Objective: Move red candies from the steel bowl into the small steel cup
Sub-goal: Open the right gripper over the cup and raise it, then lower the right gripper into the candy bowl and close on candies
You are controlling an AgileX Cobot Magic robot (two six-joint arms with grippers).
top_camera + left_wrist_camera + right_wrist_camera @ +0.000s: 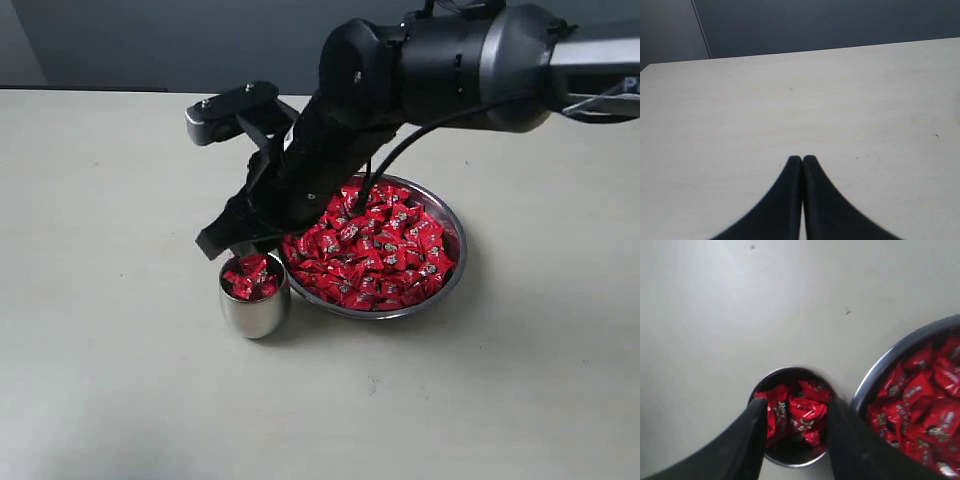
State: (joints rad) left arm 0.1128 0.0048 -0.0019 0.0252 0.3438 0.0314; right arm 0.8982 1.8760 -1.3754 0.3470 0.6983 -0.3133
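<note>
Right wrist view: red candies lie heaped inside the small steel cup, with many more filling the steel bowl just beside it on the worktop. The right tool hangs over the cup, jaws parted, gripping nothing. The left tool is pinched closed above the worktop.

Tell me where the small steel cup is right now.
In the exterior view the small steel cup stands on the table left of centre, just left of the steel bowl, directly under the open right gripper.
</note>
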